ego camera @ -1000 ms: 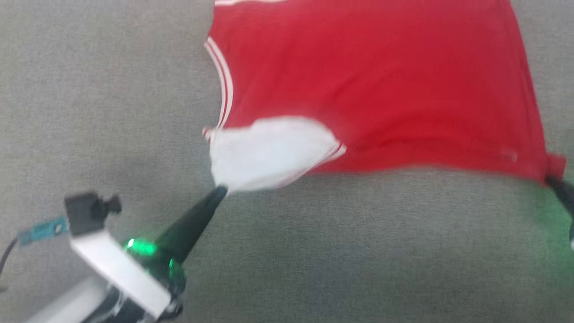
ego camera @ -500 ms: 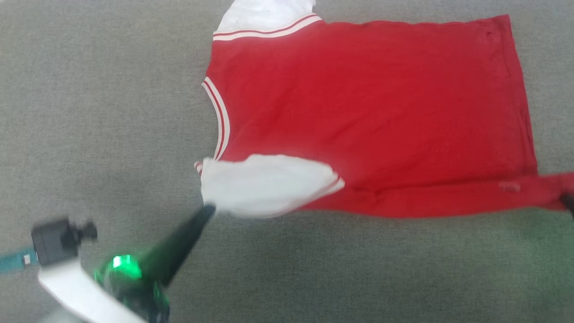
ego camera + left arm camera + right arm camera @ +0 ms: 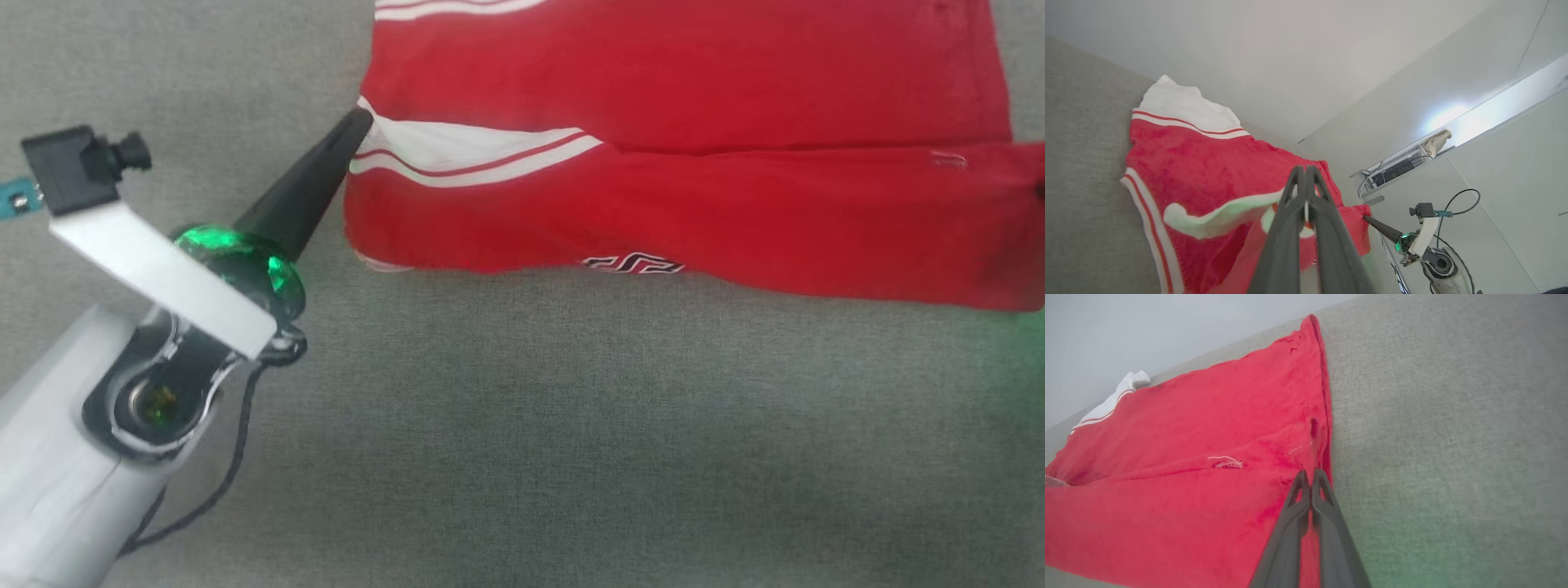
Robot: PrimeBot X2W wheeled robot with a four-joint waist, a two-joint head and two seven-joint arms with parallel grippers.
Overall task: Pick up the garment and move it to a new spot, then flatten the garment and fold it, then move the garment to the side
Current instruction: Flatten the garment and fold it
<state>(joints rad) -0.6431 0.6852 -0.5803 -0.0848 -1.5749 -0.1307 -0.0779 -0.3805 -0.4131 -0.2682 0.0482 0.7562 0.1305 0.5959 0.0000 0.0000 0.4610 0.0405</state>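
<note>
Entry one, left gripper (image 3: 359,124): two long dark fingers pinched together on the white red-striped sleeve panel (image 3: 457,151) at the left corner of the bright red soft jersey (image 3: 694,82). Entry two, the jersey: I see it spread on the grey woven surface (image 3: 571,425), near edge doubled over onto its body, a scrap of dark white-outlined print (image 3: 630,263) showing at the fold. Entry three, right gripper (image 3: 1310,473): fingers pressed shut on the red hem corner at the jersey's right end.
</note>
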